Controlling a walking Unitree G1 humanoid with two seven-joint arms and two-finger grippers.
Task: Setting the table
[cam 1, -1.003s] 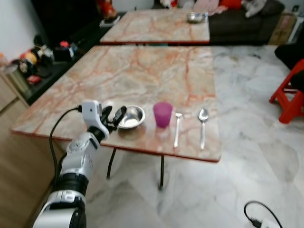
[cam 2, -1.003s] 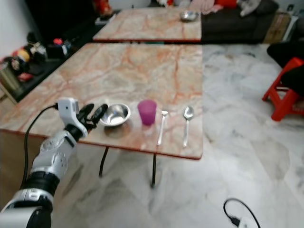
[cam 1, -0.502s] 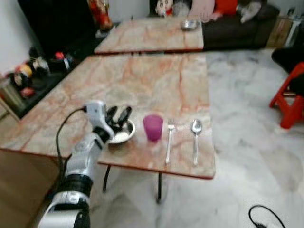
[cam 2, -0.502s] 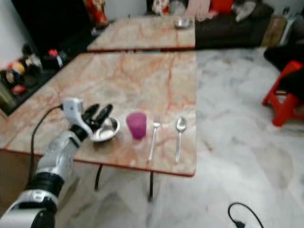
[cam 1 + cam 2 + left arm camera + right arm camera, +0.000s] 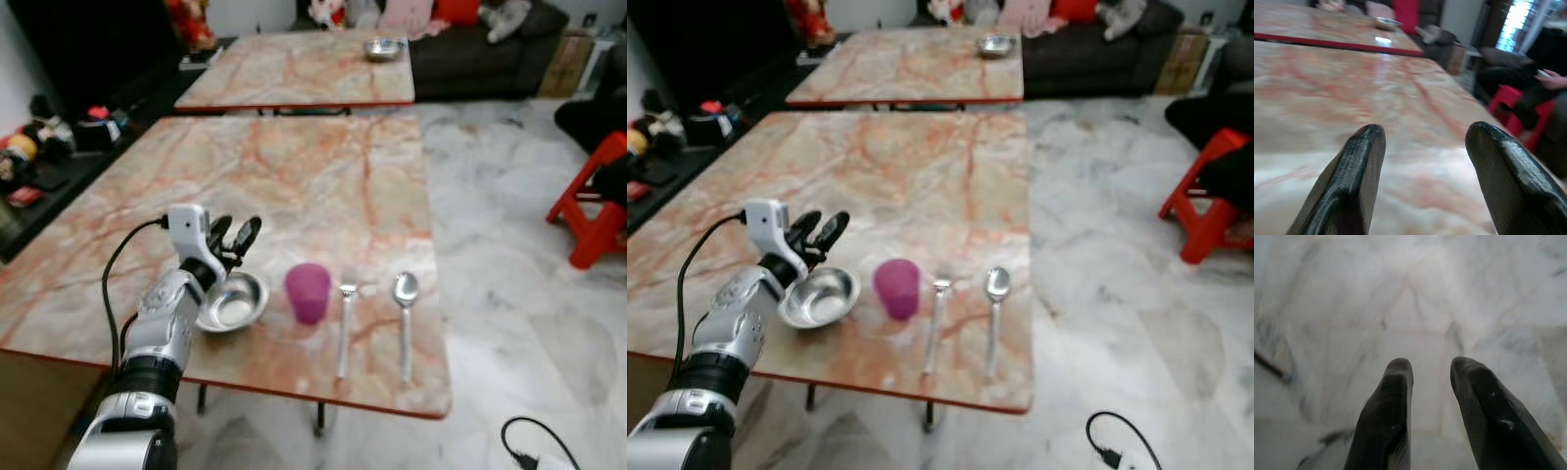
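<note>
A small steel bowl (image 5: 233, 302) sits near the front edge of the marble table (image 5: 294, 176). To its right stand a purple cup (image 5: 308, 292), a fork (image 5: 344, 328) and a spoon (image 5: 405, 318) in a row. My left gripper (image 5: 238, 228) hovers open just above the far left rim of the bowl, holding nothing. In the left wrist view its two black fingers (image 5: 1352, 181) spread wide over the bare tabletop. My right gripper (image 5: 1430, 377) hangs over the marble floor with its fingers slightly apart.
A second marble table (image 5: 304, 69) stands behind, carrying another steel bowl (image 5: 382, 47). A red stool (image 5: 598, 211) is on the floor at the right, and a black cable (image 5: 529, 455) lies at the lower right. Clutter lines the left wall.
The camera has shifted, so the table looks closer. My left gripper has risen from the bowl's left rim to above its far side. The bowl, cup, fork and spoon keep their row.
</note>
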